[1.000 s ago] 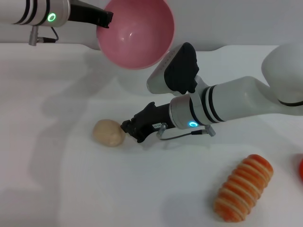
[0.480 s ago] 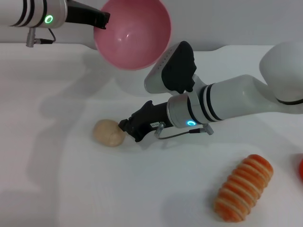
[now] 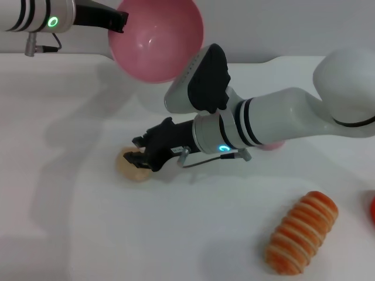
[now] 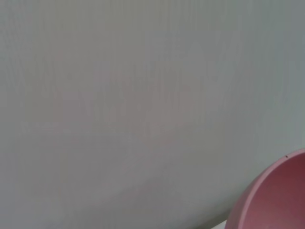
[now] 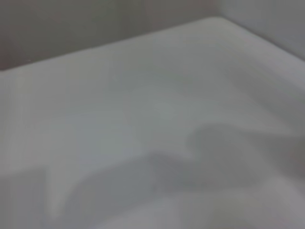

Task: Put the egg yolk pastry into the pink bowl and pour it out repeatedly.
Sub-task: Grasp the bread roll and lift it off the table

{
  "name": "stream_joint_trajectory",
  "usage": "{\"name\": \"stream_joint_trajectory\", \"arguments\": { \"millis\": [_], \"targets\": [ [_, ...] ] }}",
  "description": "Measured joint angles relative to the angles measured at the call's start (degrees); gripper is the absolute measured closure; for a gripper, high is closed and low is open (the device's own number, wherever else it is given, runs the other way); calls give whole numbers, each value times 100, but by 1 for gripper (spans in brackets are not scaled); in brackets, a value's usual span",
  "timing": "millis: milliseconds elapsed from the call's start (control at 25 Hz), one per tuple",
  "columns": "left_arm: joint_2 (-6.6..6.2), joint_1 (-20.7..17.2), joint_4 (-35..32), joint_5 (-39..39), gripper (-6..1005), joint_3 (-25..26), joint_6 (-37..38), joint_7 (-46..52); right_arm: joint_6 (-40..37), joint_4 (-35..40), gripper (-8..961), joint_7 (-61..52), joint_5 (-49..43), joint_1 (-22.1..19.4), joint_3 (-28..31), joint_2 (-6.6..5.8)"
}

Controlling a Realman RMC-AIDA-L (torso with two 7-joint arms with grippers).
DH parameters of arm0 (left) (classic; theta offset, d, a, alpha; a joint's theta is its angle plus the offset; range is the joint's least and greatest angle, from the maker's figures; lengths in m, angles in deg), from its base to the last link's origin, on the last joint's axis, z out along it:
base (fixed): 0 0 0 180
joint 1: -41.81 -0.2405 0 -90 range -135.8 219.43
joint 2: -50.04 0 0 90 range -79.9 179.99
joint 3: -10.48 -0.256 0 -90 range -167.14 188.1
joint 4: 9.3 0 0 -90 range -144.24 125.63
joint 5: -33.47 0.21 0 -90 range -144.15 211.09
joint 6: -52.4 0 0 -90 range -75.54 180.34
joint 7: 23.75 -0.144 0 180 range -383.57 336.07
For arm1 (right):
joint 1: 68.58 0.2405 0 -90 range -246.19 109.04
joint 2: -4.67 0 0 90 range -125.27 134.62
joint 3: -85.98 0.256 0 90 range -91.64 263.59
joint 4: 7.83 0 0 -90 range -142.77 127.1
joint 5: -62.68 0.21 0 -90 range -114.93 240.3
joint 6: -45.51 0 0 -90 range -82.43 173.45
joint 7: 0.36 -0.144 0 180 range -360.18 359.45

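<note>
The right gripper (image 3: 139,157) is only slightly open over the egg yolk pastry (image 3: 130,167) on the table (image 3: 70,222), which looks light and crumbly, so probably pinch its sides gently, while the left gripper (image 3: 119,22) holds the pink bowl (image 3: 155,41) up by the rim.

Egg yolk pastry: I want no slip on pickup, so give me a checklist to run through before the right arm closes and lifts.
1. Right gripper over the egg yolk pastry: ok.
2. Fingers astride the pastry: not yet.
3. Pastry resting on the table: ok.
4. Pink bowl held up by the left gripper: ok.
5. Bowl empty: ok.
6. Striped roll away from the pickup spot: ok.
</note>
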Motion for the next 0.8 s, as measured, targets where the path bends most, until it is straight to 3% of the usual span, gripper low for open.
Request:
{"name": "stream_joint_trajectory", "arguments": {
  "millis": [320, 800],
  "targets": [
    [-6, -67, -102, 0, 917, 11, 0, 0, 20, 249, 407, -41, -3, 24, 178, -38],
    [-51, -73, -174, 208, 916, 113, 77, 85, 19, -167, 341, -351, 29, 358, 187, 14]
  ]
}}
